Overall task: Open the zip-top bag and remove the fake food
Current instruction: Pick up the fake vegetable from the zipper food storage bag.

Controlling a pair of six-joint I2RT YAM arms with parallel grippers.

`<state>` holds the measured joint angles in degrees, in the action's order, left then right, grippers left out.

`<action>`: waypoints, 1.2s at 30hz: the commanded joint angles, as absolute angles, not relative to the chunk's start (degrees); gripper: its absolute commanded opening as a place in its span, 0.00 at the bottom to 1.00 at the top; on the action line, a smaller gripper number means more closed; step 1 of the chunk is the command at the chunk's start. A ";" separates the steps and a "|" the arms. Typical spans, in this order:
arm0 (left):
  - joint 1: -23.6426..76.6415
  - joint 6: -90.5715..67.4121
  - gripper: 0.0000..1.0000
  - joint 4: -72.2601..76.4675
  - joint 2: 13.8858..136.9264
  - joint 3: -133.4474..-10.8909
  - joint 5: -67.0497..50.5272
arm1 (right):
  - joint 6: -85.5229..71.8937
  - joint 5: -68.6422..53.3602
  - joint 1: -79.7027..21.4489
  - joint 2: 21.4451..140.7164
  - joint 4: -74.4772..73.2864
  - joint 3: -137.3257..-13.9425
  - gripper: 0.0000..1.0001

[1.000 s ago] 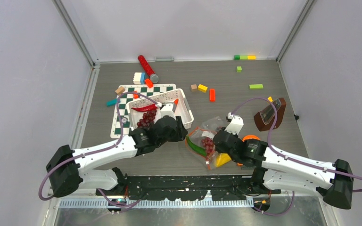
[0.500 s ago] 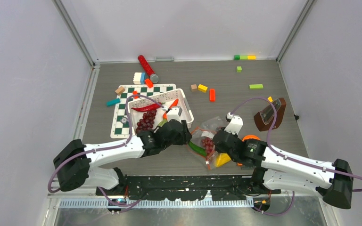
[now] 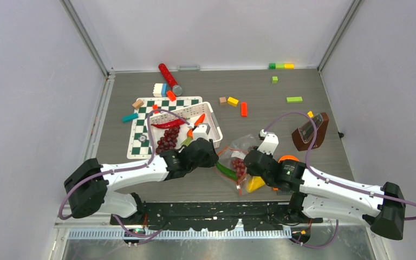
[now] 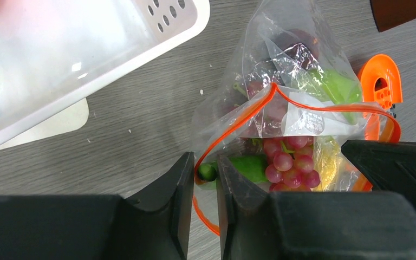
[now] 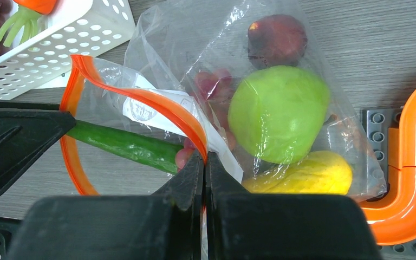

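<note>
While our right gripper pinches the orange rim of the zip-top bag, our left gripper is closing at the end of the long green vegetable at its mouth, on the counter right of the white basket.

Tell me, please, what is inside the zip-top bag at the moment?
Through the clear zip-top bag show a green apple, a yellow piece, red grapes, a dark red fruit and a long green vegetable reaching the mouth. Anything beneath them is covered.

Partly behind left claw: green vegetable
</note>
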<state>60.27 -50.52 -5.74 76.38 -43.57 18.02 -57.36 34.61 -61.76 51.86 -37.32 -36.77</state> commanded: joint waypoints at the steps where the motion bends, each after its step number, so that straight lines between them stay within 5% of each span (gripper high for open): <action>1: 60.56 -49.56 0.22 -4.28 74.81 -45.12 19.84 | -57.65 35.62 -61.79 52.12 -35.79 -38.02 0.00; 36: 61.66 -38.23 0.25 -9.81 70.97 -48.55 23.90 | -57.68 34.80 -61.79 54.14 -34.89 -38.10 0.00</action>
<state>61.30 -39.53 -11.00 70.78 -46.39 23.33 -57.39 33.71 -61.76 54.06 -35.59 -36.77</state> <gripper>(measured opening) 0.251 0.045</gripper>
